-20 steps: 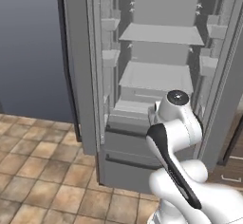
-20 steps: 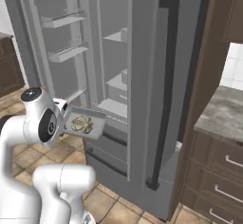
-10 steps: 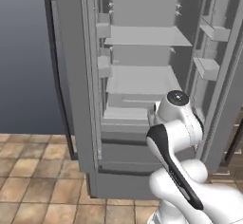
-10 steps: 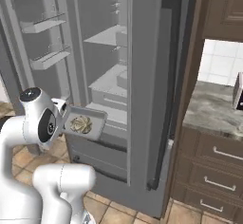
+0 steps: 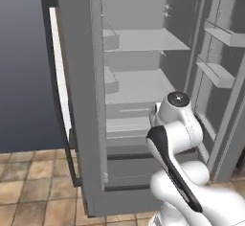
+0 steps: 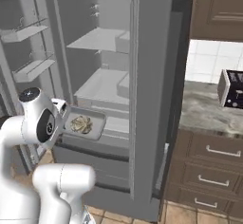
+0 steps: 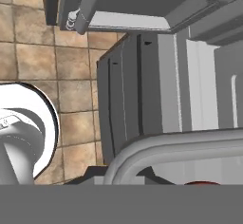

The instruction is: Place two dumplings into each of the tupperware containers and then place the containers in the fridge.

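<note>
The open fridge (image 6: 142,76) shows pale grey shelves (image 5: 143,40) with nothing lying on them; it stands on a tan tiled floor (image 5: 33,182), beside a stone counter (image 6: 209,109) bearing a toaster (image 6: 232,89)

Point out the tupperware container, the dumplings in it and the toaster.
tupperware container (image 6: 98,129): right base view, its right-hand wall.
dumplings (image 6: 80,124): right base view, middle of the beige lumps in the tray.
toaster (image 6: 232,89): right base view, its front face on the counter.
</note>
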You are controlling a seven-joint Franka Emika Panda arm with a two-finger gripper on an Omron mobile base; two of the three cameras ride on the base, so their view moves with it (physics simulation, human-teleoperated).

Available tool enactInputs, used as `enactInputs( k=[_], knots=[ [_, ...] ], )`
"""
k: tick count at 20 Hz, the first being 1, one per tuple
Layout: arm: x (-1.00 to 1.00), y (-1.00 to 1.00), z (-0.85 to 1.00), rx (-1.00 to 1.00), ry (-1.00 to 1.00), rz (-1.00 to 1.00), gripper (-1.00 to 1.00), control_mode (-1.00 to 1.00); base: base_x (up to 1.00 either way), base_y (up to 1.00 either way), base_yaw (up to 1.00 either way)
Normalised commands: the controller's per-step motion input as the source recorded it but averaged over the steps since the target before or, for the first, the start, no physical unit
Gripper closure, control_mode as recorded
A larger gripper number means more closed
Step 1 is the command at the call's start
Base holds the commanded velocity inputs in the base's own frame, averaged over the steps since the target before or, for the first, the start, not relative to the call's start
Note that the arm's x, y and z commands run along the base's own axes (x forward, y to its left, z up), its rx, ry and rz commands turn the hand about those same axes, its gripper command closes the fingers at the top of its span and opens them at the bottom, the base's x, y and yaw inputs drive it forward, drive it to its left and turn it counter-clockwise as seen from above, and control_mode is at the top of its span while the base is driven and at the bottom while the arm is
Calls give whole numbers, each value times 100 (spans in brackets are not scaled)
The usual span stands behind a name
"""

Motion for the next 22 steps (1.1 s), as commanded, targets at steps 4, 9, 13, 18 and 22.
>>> enactInputs(
  k=[4,9,13,18,22],
  knots=[
    [0,0,0,0,0,0,100,100,51,0,-21],
    [0,0,0,0,0,0,100,100,49,0,-29],
    [0,0,0,0,0,0,100,100,35,18,-29],
    [0,0,0,0,0,0,100,100,30,29,-26],
    [0,0,0,0,0,0,100,100,35,43,-20]
  ],
)
